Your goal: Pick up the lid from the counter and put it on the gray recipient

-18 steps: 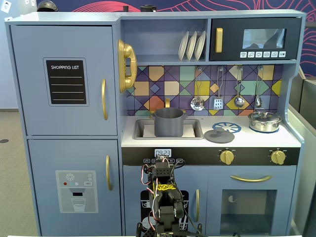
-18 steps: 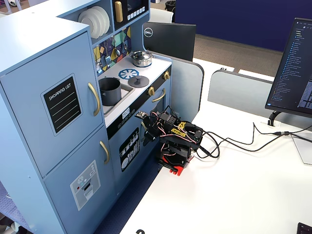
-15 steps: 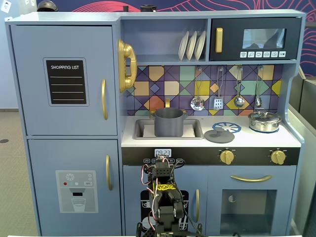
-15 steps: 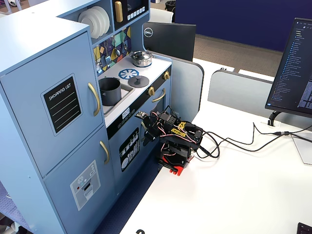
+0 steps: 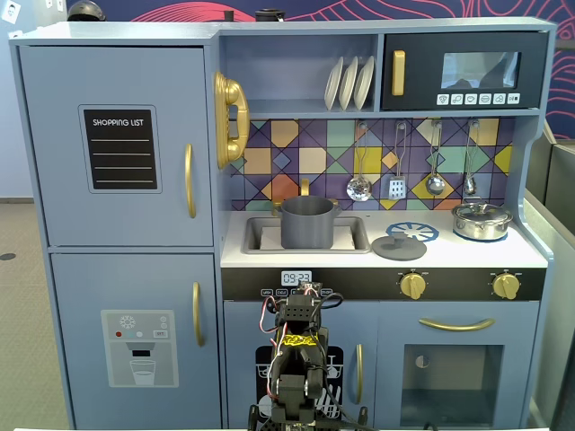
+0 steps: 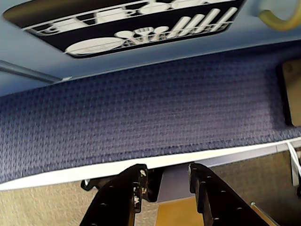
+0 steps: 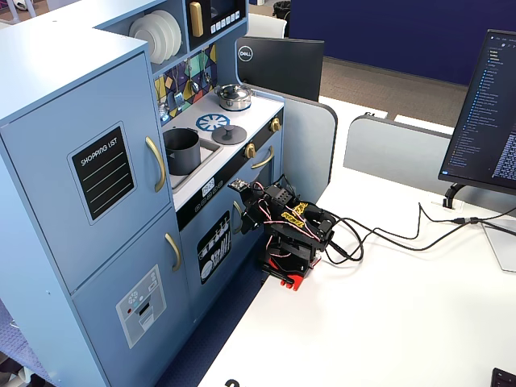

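Observation:
The dark gray lid (image 5: 399,247) lies flat on the pale counter (image 5: 467,256), over the front edge of the blue-and-white burner print; it also shows in the other fixed view (image 7: 229,134). The gray recipient (image 5: 307,223), a matte pot, stands uncovered in the sink recess to the lid's left in this view (image 7: 182,151). My arm (image 5: 296,355) is folded low in front of the kitchen's lower doors (image 7: 289,234), well below the counter. In the wrist view my gripper (image 6: 168,169) is open and empty, pointing down over the table edge and blue carpet.
A shiny silver pot with its lid (image 5: 482,220) stands on the counter's right end. Utensils (image 5: 395,162) hang on the tiled back wall above. A monitor (image 7: 484,105) and cables (image 7: 379,234) are on the white table beside the arm.

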